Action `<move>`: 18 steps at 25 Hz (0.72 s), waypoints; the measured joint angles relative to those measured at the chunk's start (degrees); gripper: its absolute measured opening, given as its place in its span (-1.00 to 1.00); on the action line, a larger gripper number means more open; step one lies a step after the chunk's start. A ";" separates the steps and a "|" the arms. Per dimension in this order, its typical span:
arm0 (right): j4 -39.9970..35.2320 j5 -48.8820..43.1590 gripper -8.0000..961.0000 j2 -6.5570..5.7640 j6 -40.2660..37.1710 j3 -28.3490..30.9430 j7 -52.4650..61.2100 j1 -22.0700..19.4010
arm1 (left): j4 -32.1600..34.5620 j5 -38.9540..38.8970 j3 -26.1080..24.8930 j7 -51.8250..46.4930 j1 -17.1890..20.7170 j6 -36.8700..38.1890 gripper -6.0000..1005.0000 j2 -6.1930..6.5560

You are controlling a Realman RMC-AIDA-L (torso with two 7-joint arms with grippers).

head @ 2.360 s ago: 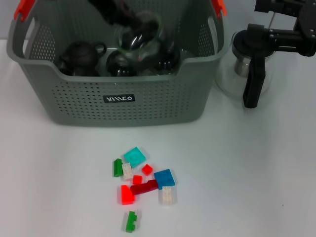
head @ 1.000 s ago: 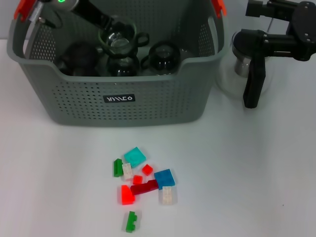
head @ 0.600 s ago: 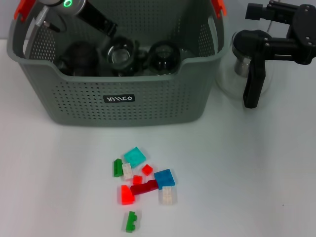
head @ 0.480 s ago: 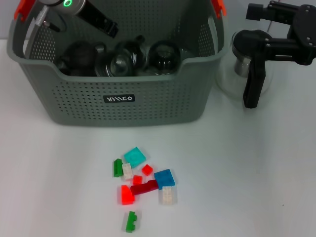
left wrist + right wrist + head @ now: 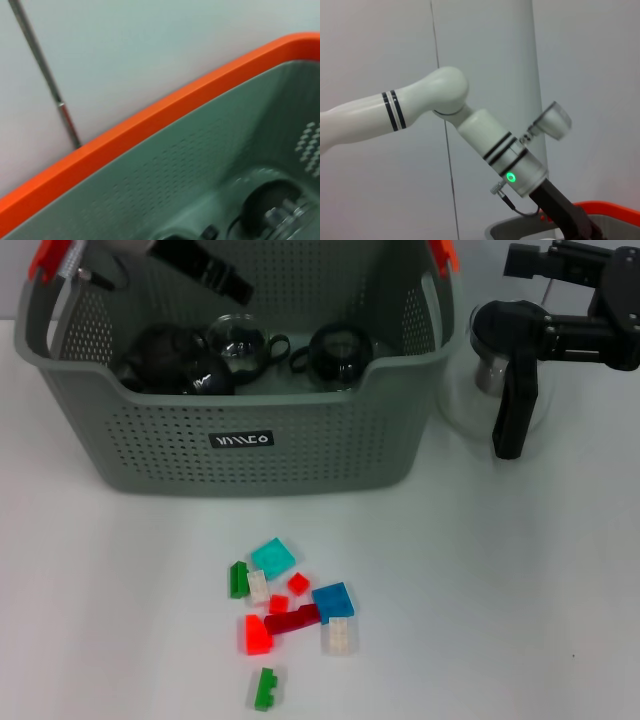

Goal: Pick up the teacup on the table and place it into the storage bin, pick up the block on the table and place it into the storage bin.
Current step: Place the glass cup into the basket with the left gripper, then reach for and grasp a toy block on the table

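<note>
Teacups (image 5: 240, 340) are sitting in the storage bin (image 5: 300, 445); blocks (image 5: 285, 605) are lying untouched near the surface's front edge. Left hand (image 5: 205, 270) above bin: holding nothing.

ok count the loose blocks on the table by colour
green: 2
red: 4
white: 2
teal: 1
blue: 1
total: 10

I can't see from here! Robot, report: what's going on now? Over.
Left gripper above the storage bin, carrying nothing. Teacup inside bin. Blocks on table, untouched. Right gripper by the glass pot.
</note>
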 joint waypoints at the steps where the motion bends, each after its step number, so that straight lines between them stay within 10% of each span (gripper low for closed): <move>1: -0.02 0.13 0.84 -0.07 -0.06 0.02 0.00 -0.01 | 2.29 -1.16 -0.46 0.12 0.59 1.71 0.15 -0.23; 11: -0.04 1.56 0.84 -1.47 -3.33 0.93 0.04 -0.61 | 20.95 -24.53 -4.66 3.77 9.72 19.25 0.72 -0.18; 18: -0.05 1.99 0.84 -3.35 -6.16 2.91 1.08 -2.37 | 25.40 -42.54 -8.19 10.31 17.18 31.31 0.72 -0.41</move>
